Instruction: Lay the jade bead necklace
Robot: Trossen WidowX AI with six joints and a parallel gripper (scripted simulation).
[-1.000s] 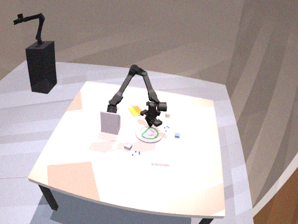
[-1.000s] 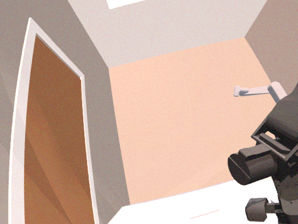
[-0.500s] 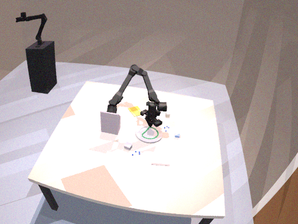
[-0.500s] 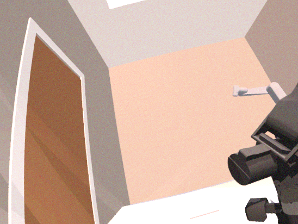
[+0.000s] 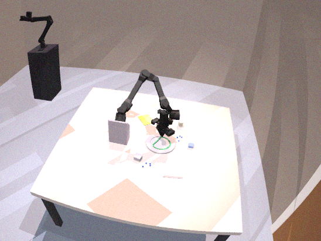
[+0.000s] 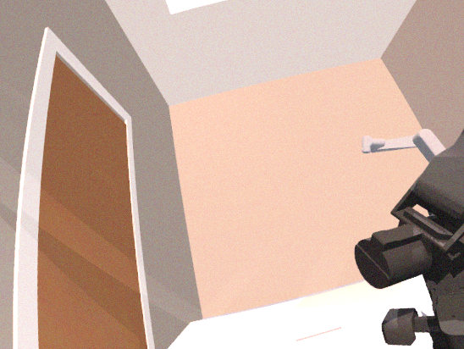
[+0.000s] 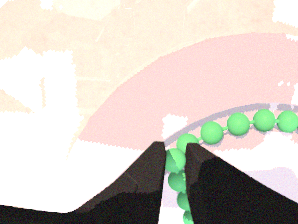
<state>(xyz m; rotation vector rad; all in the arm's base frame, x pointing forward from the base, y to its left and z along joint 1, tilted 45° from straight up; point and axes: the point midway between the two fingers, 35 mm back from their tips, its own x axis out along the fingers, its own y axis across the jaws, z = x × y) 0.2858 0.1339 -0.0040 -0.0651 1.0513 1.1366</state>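
The round bead board lies pale on the table. The green jade bead necklace forms a loop over it, rounded on the near and right sides. Its left side runs nearly straight up to the fingertips. My gripper points down at the board's far edge, shut on a bead of the necklace. In the wrist view, beads curve off to the right just inside the grey groove line, and others run down between the fingers. Whether beads sit in the groove is unclear.
A grey upright panel stands left of the board. A yellow sheet lies behind it. A grey block is at the near left, a blue block and a beige block to the right. A thin strip lies nearer.
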